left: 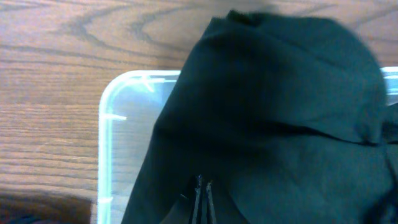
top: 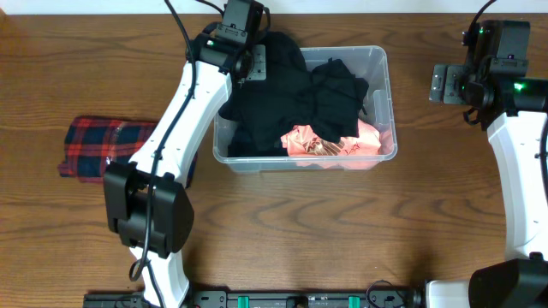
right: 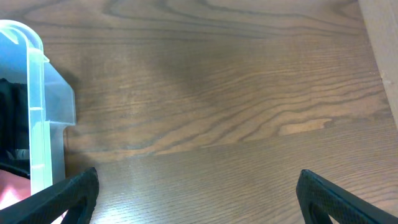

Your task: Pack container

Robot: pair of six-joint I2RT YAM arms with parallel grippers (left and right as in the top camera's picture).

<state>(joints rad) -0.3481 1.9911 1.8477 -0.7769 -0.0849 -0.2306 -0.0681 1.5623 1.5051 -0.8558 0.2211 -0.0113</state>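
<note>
Overhead view shows one clear container (top: 390, 120) in the middle of the table (top: 342, 239). It holds a heap of black clothes (top: 291, 94) and one pink thing (top: 330, 141). The number of black pieces cannot be told. One checked cloth (top: 103, 147) lies close by the box on the left. The box looks light, stiff and smooth, so its thick rim is the best hold. The clothes are floppy, so pinch a fold. The left gripper (left: 202, 186) is squeezed tight on the black clothes. The right gripper (right: 198, 180) gapes wide, holding nothing.

The container (top: 383, 85) is sitting on the table (top: 342, 231), garments (top: 282, 103) lying in it, a folded cloth (top: 98, 147) lying close by to its left
</note>
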